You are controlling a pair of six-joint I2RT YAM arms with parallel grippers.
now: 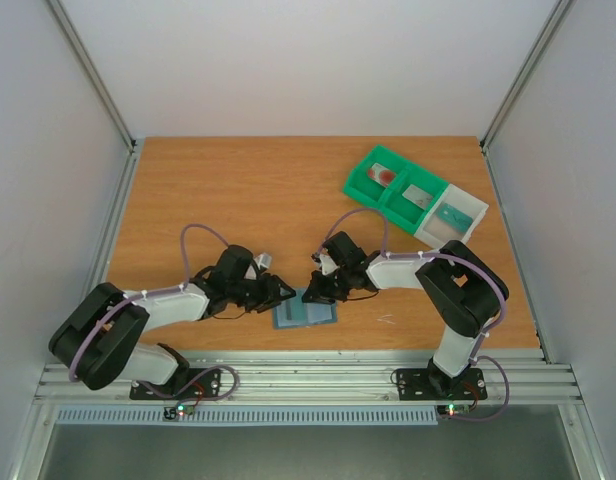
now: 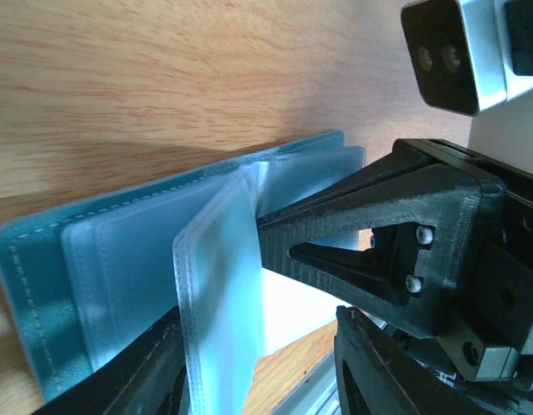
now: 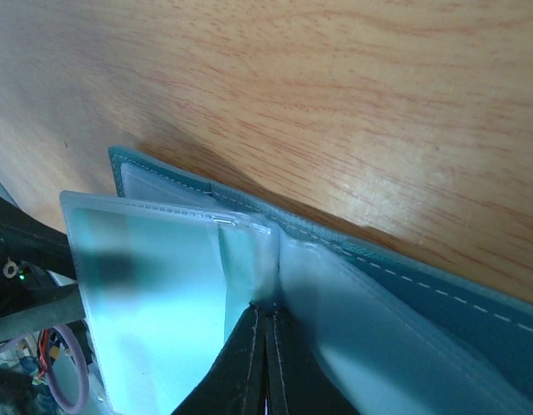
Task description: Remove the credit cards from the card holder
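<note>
Right hand [image 3: 265, 322] clamps a clear sleeve [image 3: 154, 294] of the card holder [image 3: 457, 303] at lower centre; left hand [image 2: 258, 350] straddles it, fingers apart. Pulling may drag the whole holder across the surface [image 2: 163, 69].

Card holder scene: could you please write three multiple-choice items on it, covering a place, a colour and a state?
1. Where does the card holder lie? A far right corner; B between left gripper and right gripper; C far left corner.
2. Its cover colour? A red; B yellow; C teal-blue.
3. Its state? A open; B folded shut; C rolled up.
Key: B, the grippers flank it; C, the stitched cover shows teal-blue; A, a clear sleeve stands up.
</note>
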